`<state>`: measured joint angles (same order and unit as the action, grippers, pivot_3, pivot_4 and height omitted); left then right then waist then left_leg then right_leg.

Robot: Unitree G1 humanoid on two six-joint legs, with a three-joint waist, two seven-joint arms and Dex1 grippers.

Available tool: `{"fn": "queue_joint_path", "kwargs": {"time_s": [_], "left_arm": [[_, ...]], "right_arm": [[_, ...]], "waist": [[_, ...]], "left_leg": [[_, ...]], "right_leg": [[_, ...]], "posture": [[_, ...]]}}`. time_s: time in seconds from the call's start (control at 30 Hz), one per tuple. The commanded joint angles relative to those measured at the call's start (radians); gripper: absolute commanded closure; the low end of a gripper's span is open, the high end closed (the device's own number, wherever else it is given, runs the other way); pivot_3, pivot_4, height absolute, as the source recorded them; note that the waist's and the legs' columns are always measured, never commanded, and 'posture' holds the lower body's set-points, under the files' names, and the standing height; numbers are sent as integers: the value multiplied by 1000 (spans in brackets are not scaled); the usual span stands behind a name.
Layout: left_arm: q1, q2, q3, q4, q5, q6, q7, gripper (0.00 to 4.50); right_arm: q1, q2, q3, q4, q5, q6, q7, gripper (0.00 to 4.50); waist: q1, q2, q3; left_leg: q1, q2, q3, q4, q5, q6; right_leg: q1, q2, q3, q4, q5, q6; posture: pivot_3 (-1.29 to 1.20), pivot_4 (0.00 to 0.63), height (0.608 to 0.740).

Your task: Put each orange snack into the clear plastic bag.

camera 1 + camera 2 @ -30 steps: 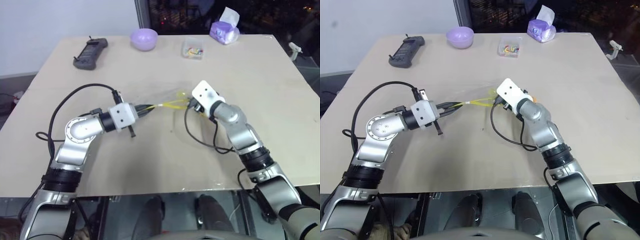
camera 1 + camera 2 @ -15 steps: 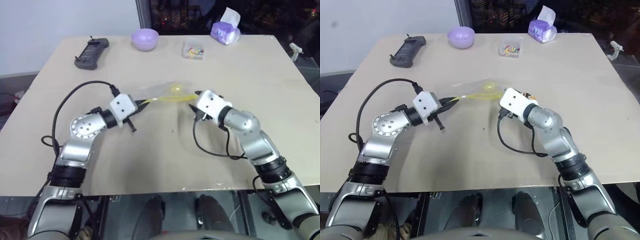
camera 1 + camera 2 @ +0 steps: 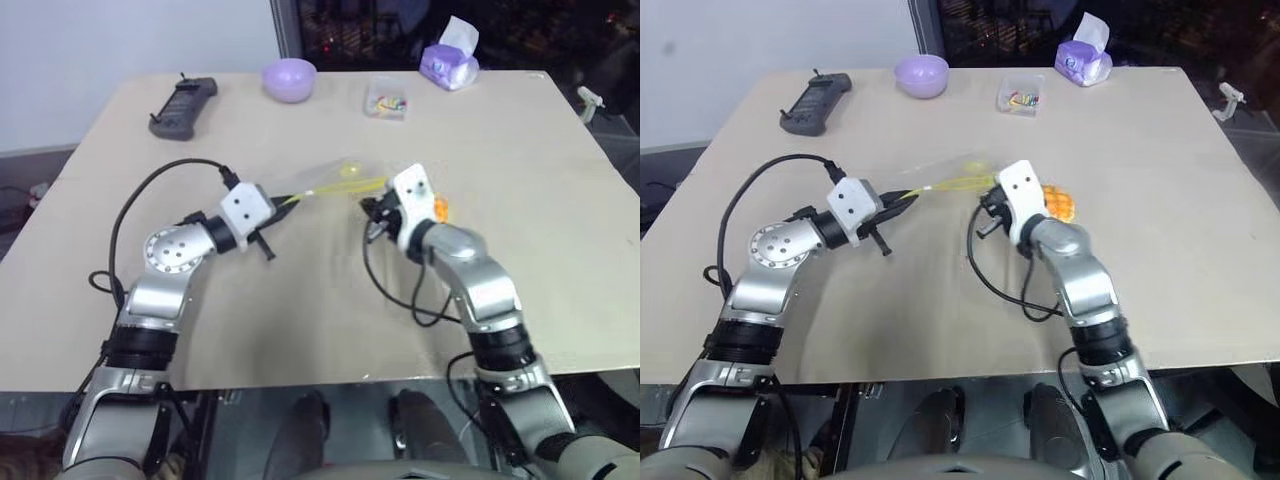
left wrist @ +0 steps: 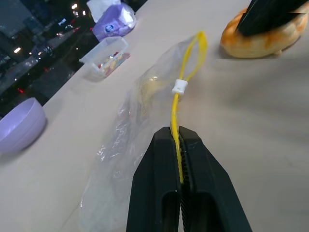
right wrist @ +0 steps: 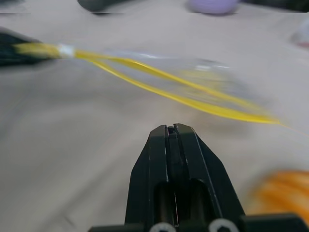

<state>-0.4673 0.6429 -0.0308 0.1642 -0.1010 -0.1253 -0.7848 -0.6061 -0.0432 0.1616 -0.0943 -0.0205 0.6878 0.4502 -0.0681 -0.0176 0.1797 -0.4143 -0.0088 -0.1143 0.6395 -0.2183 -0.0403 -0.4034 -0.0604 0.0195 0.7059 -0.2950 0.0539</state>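
Left end effector (image 4: 177,145) pinches the yellow zip strip of the clear plastic bag (image 4: 129,128), which stretches away from its tips over the counter (image 3: 300,310). Right end effector (image 5: 172,136) has its fingers pressed together on nothing, just short of the bag's yellow edge. Beside that wrist, on the counter, sits the orange snack (image 3: 1057,204). Beyond both stands a lilac bowl (image 3: 289,78).

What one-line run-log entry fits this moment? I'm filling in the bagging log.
left hand: shut on yellow strip of clear plastic bag | right hand: shut, empty | orange snack: on table, outside bag
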Motion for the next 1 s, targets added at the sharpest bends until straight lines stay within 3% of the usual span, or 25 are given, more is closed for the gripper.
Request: {"fn": "queue_joint_path", "kwargs": {"time_s": [0.03, 0.5, 0.53, 0.67, 0.8, 1.0], "left_arm": [[13, 9, 17, -68, -6, -31, -10, 4500], [59, -7, 9, -155, -58, -26, -71, 4500], [64, -3, 8, -157, -60, -24, -80, 4500], [64, 3, 13, -138, -59, -20, -98, 4500], [47, 10, 15, -97, -46, -17, -100, 4500], [40, 9, 20, -72, -44, -12, -95, 4500]], "right_arm": [[-66, 40, -64, 38, 58, 0, -44, 4467], [-97, 79, -40, 140, 111, -53, -65, 4467], [-102, 81, -25, 161, 85, -107, -86, 4467], [-163, -116, 302, 347, -338, -526, -215, 4467], [-216, -204, 425, 514, -532, -705, -342, 4467], [-230, -216, 430, 602, -603, -795, -366, 1758]], "waist": [[6, 0, 0], [-1, 0, 0], [-2, 0, 0], [-1, 0, 0], [-1, 0, 0], [-3, 0, 0]], "left_leg": [[0, 0, 0, 1, 0, 0], [0, 0, 0, 1, 0, 0], [0, 0, 0, 1, 0, 0], [0, -1, 1, 2, 0, 0], [0, -1, 1, 3, 0, 0], [0, 0, 2, 3, 0, 0]], "right_leg": [[0, 0, 0, 0, 0, 0], [0, 0, 0, 2, 0, 0], [0, 0, 0, 2, 0, 0], [-1, 0, 1, 3, 0, 0], [-1, 0, 1, 3, 0, 0], [-1, 0, 2, 3, 0, 0]], "posture": [[0, 150, 718], [0, 150, 718], [0, 150, 718], [0, 150, 718], [0, 150, 718], [0, 150, 718]]}}
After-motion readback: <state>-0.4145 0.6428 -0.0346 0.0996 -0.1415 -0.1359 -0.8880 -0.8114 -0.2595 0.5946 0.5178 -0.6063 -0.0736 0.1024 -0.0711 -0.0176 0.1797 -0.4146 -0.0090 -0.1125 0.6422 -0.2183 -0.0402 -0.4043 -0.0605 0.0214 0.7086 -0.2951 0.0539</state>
